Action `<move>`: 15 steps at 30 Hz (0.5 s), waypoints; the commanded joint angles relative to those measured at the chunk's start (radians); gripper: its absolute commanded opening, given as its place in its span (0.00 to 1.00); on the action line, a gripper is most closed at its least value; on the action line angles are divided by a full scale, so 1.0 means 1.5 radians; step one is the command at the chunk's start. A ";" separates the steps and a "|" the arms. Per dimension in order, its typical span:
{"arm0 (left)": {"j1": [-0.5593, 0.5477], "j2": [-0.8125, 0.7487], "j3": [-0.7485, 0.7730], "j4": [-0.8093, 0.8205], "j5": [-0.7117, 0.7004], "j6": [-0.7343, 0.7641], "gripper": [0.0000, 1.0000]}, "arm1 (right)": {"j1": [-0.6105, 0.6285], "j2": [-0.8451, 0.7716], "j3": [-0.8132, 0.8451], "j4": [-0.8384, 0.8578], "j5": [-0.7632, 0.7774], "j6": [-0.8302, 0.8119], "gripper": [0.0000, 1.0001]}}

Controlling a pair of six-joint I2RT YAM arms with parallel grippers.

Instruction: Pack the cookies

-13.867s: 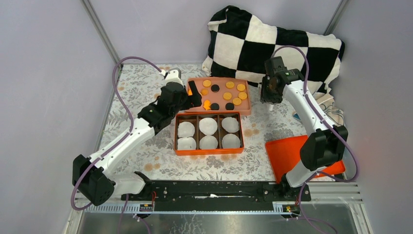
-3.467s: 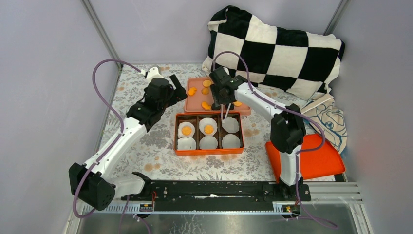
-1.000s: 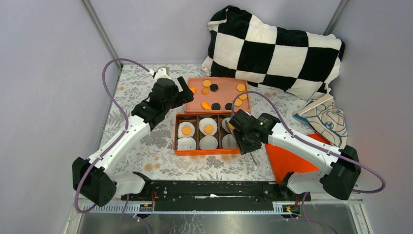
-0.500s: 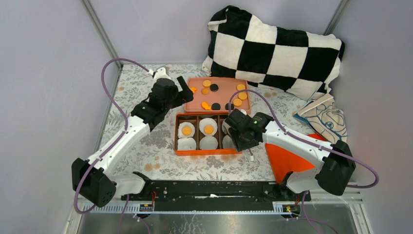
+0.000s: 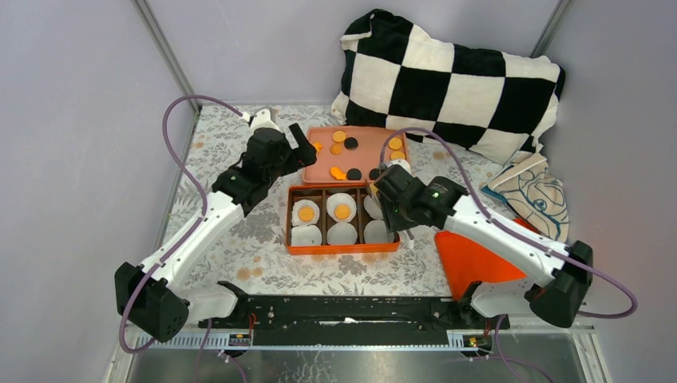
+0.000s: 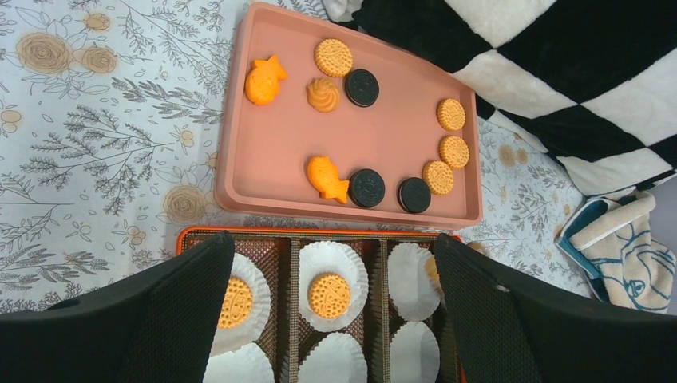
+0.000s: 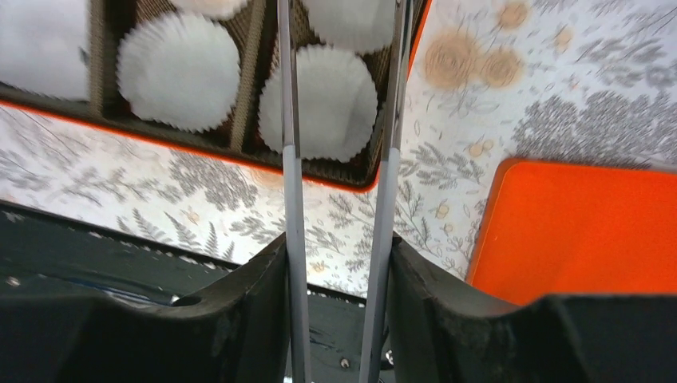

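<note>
Right hand (image 7: 339, 32): thin metal fingers partly apart, empty, over the orange six-slot box (image 5: 343, 250) at centre frame. Six pleated white paper cups (image 7: 177, 70); two clearly hold round, ridged orange cookies (image 6: 329, 295). Above, a pink tray (image 6: 263, 152) carries seven orange and three black. Left hand (image 6: 332, 243) gapes wide, empty.

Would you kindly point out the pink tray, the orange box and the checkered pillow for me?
pink tray (image 6: 271, 152): left wrist view, bare floor near its left side.
orange box (image 5: 343, 250): top view, its near rim.
checkered pillow (image 5: 423, 92): top view, a black square left of its middle.
</note>
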 commanded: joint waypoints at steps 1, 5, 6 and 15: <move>-0.006 -0.017 -0.011 0.041 0.010 0.013 0.99 | 0.005 -0.042 0.066 0.013 0.075 -0.001 0.49; -0.007 -0.011 -0.006 0.035 0.008 0.017 0.99 | 0.005 -0.001 0.092 -0.016 0.085 -0.013 0.43; -0.007 -0.011 -0.005 0.032 0.007 0.018 0.99 | 0.005 0.004 0.091 -0.019 0.077 -0.012 0.43; -0.007 -0.006 -0.006 0.034 0.008 0.015 0.99 | 0.006 -0.039 0.038 -0.012 0.015 0.016 0.40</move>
